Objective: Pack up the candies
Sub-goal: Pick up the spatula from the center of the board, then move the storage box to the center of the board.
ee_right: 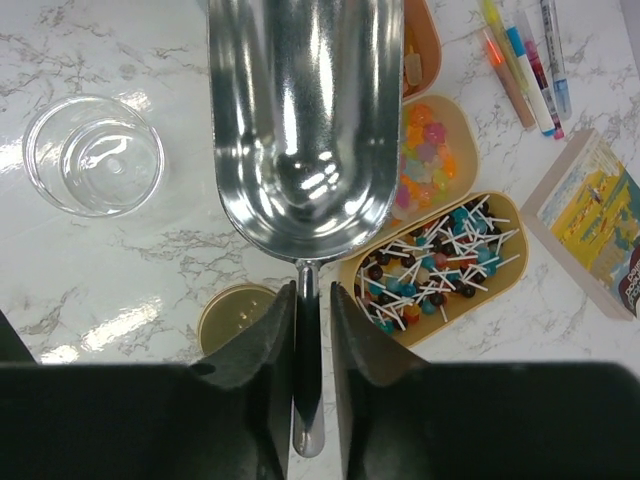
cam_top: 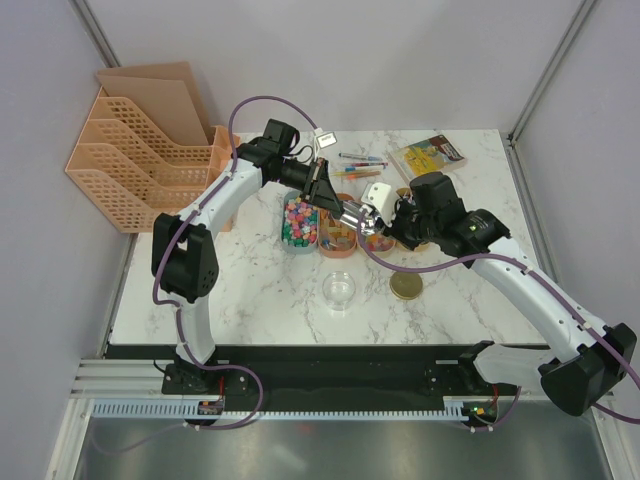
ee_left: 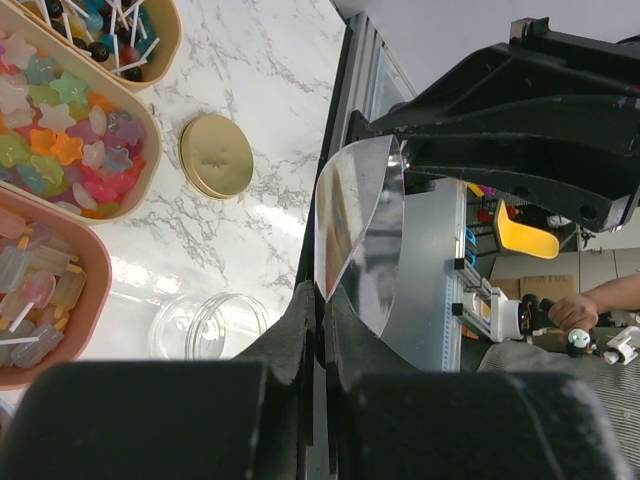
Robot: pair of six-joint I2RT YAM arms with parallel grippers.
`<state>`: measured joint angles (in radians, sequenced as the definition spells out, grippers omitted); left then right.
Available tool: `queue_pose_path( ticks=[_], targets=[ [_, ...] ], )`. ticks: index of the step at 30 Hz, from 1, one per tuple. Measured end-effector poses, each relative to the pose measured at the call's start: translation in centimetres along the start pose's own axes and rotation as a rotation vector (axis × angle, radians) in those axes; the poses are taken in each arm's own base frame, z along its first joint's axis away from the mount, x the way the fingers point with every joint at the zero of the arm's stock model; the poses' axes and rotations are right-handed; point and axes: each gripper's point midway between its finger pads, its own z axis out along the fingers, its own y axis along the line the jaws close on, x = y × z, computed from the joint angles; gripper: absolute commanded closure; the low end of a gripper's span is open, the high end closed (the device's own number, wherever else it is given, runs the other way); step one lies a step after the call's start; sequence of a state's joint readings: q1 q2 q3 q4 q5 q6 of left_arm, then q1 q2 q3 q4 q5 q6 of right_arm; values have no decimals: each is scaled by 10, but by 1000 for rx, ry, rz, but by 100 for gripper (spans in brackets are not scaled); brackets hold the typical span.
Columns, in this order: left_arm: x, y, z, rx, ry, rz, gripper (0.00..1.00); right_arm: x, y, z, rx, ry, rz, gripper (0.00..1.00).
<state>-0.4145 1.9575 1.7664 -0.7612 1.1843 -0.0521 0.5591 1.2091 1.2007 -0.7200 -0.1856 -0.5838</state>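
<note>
The candies lie in trays on the marble table: star sweets (ee_left: 60,140) in a tan tray, white-stick lollipops (ee_right: 440,265) in another tan tray, pastel stick sweets (ee_left: 40,290) in a pink tray, and mixed bright sweets (cam_top: 300,222) in a blue-grey tray. My left gripper (ee_left: 322,300) is shut on the front lip of an empty metal scoop and holds it above the trays. My right gripper (ee_right: 310,290) is shut on the handle of the same scoop (ee_right: 300,120), which hangs over the trays between my two grippers.
A small glass jar (cam_top: 338,290) stands in front of the trays, with a flat gold lid (cam_top: 405,287) to its right. Coloured pens (cam_top: 360,160) and a book (cam_top: 430,155) lie at the back. Orange file trays (cam_top: 130,165) stand at the far left.
</note>
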Motion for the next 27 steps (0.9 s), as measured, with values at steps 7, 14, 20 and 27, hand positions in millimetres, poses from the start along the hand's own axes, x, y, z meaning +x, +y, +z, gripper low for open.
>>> queue_pose_path(
  ticks=[7,14,20,27],
  targets=[
    [0,7,2,-50,3,2,84,1,3,0,-9,4,23,100],
    [-9,79,-4,-569,5,99,69,33,7,3,17,43,177,100],
    [-34,164,-104,-1085,-87,141,65,69,-3,-10,95,107,381,100],
    [7,212,-163,-1343,-24,100,98,102,-6,-14,158,174,578,100]
  ],
)
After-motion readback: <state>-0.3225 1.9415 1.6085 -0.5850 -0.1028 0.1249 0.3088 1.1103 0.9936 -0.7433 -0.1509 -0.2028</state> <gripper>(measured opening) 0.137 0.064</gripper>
